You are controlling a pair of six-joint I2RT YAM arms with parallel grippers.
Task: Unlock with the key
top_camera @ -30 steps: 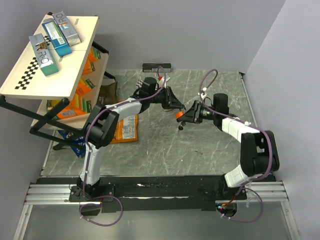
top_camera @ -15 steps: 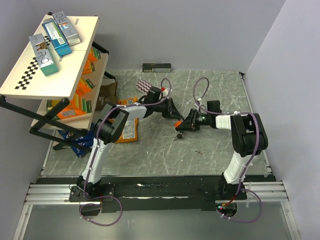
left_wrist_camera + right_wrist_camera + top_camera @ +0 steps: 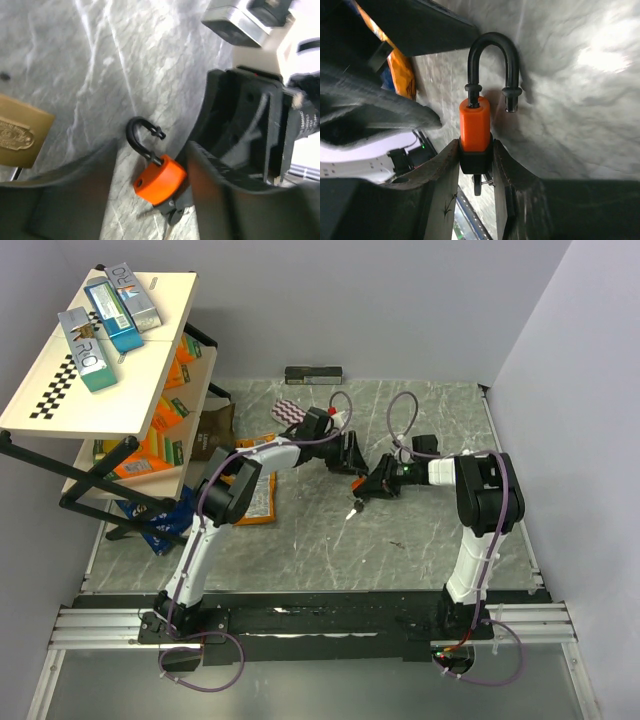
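The grey marble-pattern worktop (image 3: 420, 550) carries a black-framed shelf rack with cream boards (image 3: 100, 350) along its 9 o'clock edge. The top board overhangs the surface. A flat orange printed packet (image 3: 255, 502) lies at 3 o'clock of the rack foot, just beside it. A dark rectangular bar (image 3: 313, 374) lies along the 12 o'clock edge.

In the left wrist view, a rectangular brass padlock (image 3: 20, 132) lies flat at 9 o'clock of the left claw (image 3: 150, 152), apart from it. The left claw is at worktop centre with its fingers spread wide. They straddle a small orange padlock with a black shackle (image 3: 159, 179) without clamping it.

The shackle stands open: one leg sits in the body, the other is free of it. The black-headed metal key (image 3: 476, 161) is seated in the base of the orange padlock. The right claw (image 3: 476, 150) enters from 3 o'clock and is pinched closed on the orange padlock's black base, close against the left claw. Key parts hang below the base.

Bare marble runs from both claws to the 3 o'clock edge and the 6 o'clock edge.
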